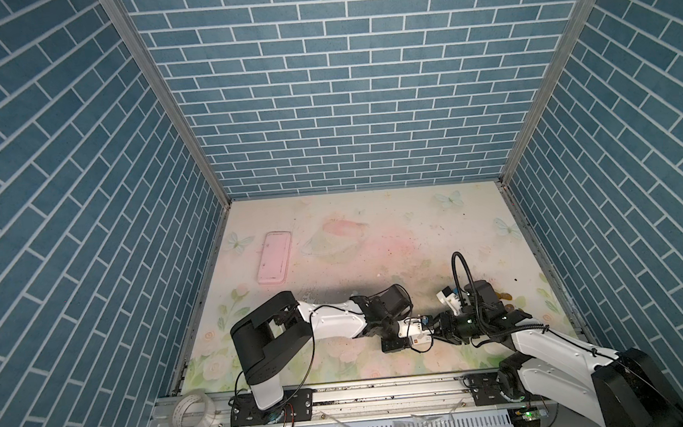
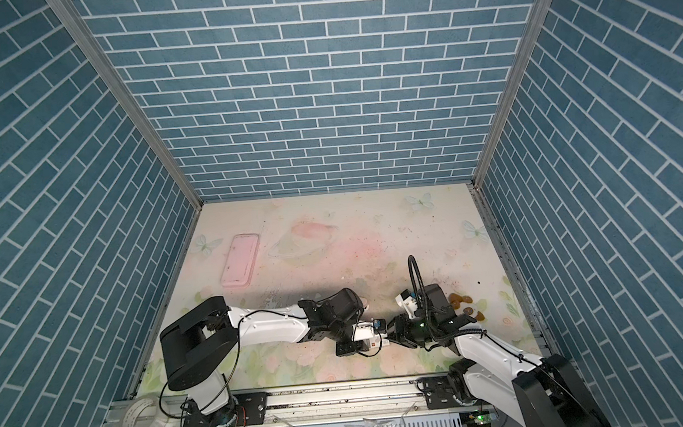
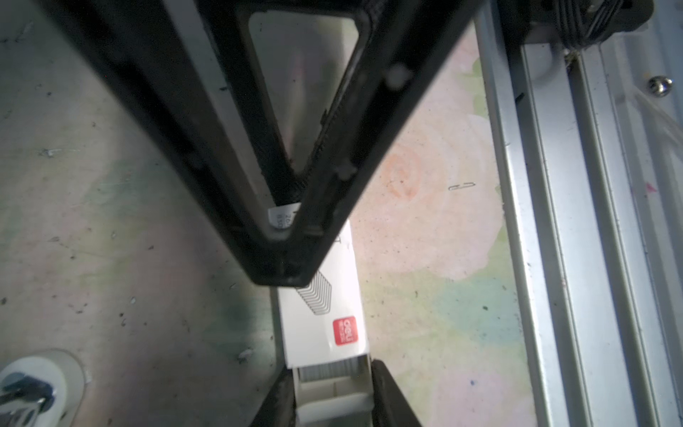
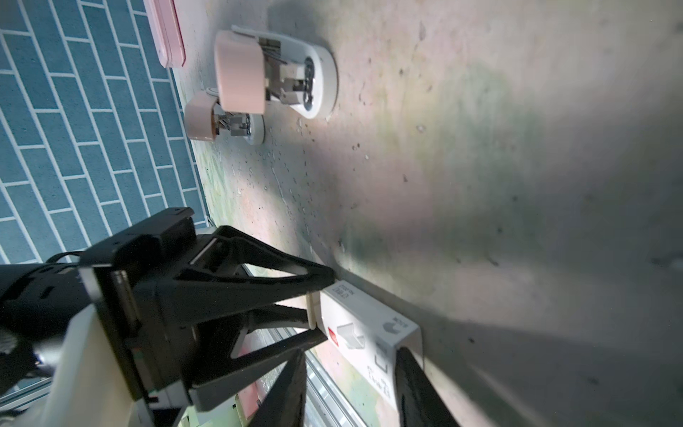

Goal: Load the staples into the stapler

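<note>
At the front of the worktop (image 3: 111, 185), near the metal rail (image 3: 547, 222), the two claws meet end to end. The right claw is partly open at one end of the white card sleeve (image 3: 321, 314), its fingers on either side of it. At the opposite end the cream tray (image 3: 332, 392) pokes out of the sleeve with the grey staples (image 3: 329, 369) showing in it; the left claw stands partly open with a finger along each tray wall; whether it truly pinches the tray I cannot tell. The pink-and-white stapler (image 4: 273, 70) lies opened on the worktop, well apart from the claws.

The step in hand looks to be drawing the tray out of the sleeve. To do it well, the right claw should hold the sleeve firm without crushing it onto the tray; the left should take the tray by its walls, not by the staples, and draw straight along the sleeve's length; the tray should be kept level, since loose strips could slide out; a skewed pull would likely jam card in card.
</note>
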Tool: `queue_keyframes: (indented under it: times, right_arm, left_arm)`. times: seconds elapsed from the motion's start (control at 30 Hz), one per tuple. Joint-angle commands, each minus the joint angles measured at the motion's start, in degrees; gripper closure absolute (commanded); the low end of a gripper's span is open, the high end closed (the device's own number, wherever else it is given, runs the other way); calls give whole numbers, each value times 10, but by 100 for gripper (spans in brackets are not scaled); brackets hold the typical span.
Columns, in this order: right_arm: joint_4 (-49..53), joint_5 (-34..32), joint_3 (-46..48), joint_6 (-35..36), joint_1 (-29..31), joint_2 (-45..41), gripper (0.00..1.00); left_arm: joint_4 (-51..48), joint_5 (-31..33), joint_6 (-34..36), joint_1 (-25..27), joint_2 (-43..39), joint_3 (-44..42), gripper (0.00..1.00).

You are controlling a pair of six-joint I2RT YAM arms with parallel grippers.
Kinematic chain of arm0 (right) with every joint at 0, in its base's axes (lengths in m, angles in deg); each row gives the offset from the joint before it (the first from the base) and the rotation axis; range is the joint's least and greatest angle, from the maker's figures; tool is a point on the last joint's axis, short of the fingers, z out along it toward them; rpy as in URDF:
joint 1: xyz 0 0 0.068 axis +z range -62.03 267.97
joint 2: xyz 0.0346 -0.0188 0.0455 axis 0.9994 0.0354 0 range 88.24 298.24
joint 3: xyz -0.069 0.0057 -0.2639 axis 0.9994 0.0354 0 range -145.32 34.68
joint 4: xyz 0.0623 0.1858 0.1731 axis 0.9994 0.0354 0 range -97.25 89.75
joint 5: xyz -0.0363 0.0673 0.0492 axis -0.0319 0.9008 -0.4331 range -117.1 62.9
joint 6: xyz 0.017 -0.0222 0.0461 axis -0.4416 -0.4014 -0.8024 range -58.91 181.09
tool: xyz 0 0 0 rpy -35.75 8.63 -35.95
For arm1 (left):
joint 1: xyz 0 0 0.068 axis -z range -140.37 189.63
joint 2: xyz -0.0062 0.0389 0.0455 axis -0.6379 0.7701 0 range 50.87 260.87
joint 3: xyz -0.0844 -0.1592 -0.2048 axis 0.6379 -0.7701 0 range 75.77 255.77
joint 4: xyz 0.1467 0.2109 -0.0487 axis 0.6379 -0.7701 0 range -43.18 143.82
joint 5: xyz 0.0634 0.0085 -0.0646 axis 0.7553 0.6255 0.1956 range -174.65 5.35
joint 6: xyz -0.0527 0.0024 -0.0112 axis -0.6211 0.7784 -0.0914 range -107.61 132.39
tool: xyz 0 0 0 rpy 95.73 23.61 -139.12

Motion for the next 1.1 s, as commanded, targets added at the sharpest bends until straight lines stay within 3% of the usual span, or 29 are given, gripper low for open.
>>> queue_keyframes:
  times: [0.0, 0.37, 0.83, 1.07]
  right_arm:
    - [14, -15, 7, 15, 2, 0, 60]
    - [-2, -13, 11, 7, 2, 13, 65]
    - [-17, -16, 33, -12, 1, -19, 79]
    - [-30, -22, 42, -22, 2, -26, 84]
  left_arm:
    - [-9, 2, 4, 1, 3, -4, 62]
    - [-13, -4, 1, 1, 10, 7, 59]
    - [-8, -1, 3, 1, 9, 4, 69]
    - [-9, 2, 6, 1, 7, -1, 69]
